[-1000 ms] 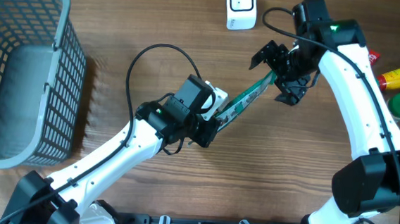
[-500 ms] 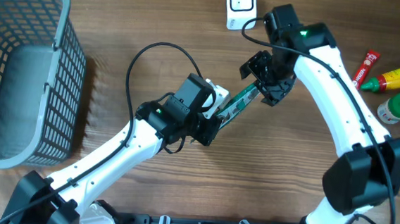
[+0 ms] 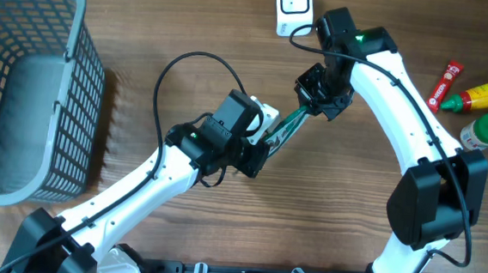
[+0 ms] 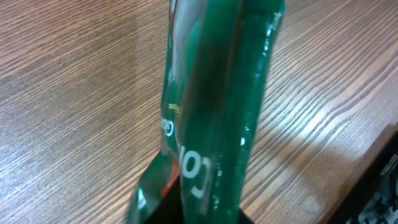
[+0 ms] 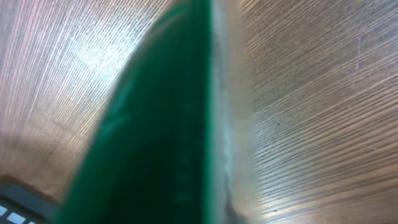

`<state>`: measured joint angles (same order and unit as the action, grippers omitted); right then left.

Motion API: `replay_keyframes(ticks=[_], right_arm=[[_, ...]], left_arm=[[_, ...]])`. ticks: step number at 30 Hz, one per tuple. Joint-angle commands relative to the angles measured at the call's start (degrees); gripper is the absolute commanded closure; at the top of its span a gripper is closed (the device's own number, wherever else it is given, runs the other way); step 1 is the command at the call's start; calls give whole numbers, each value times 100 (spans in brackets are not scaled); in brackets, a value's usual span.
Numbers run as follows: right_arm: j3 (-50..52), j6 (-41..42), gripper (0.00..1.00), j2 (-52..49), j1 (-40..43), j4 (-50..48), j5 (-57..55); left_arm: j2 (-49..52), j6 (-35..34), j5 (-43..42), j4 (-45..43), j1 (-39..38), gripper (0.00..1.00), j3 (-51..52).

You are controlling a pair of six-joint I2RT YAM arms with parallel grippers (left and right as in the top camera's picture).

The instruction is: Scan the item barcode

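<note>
**Step in hand:** two-handed hold of the item, ahead of presenting it to the reader.

**Item position.** The green packet [image 3: 286,127] spans the gap between the two pincers, over the wooden table [image 3: 148,27].

**Pincer state.**
- The left pincer [image 3: 260,149] is closed on one end of the packet. In the left wrist view the packet rises straight out from between its fingers.
- The right pincer [image 3: 311,107] is closed on the opposite end. In the right wrist view the packet's edge fills the frame directly ahead of the fingers.

**Reader position.** The white scanner [image 3: 293,9] stands beyond the right pincer, near it but not touching. The left pincer is farther from it.

**Barcode.** No barcode shows in any view, so the face that carries it cannot be determined.

**Next move (judgement).**
1. One pincer likely has to let go. The right one is better placed to carry the packet.
2. Confirm the grip first, because the thin glossy film may sag or slip once it is held at one end only.
3. Turn the packet until the coded face meets the scanner.
</note>
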<state>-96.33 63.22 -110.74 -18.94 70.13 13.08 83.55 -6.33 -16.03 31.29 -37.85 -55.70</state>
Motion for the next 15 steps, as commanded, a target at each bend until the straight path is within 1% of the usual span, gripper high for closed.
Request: replay_keyframes(ticks=[1,2,4,6,7,8,9,10,14,15], right_arm=[[46,50,94,-103,28,330,70],[46,153,94,-103,39,474,46],[46,616,95,-103,109,962,50],[46,1097,96,-103,258,1488,59],[46,1314,96,-103,369,1749,140],[46,1416,96,-103,490,1926,229],[46,1499,96,-103,623,2059,358],[46,1497,96,-103,785,2111,542],[46,1561,96,-103,1384,2052,1178],[46,1812,96,-103,1591,1991,1217]], left_arm=[[-105,-13,-111,-17,11,80,-13],[-105,-13,-111,-11,11,78,-13],[-105,-11,-111,-9,11,70,-13],[-105,-13,-111,4,11,60,-13],[-105,-13,-111,26,11,52,-13],[-105,-13,-111,55,11,43,-13],[-105,-13,-111,94,11,15,-13],[-105,-13,-111,153,11,0,-13],[-105,-17,-111,468,11,0,-13],[-105,-122,-109,555,11,0,-13]])
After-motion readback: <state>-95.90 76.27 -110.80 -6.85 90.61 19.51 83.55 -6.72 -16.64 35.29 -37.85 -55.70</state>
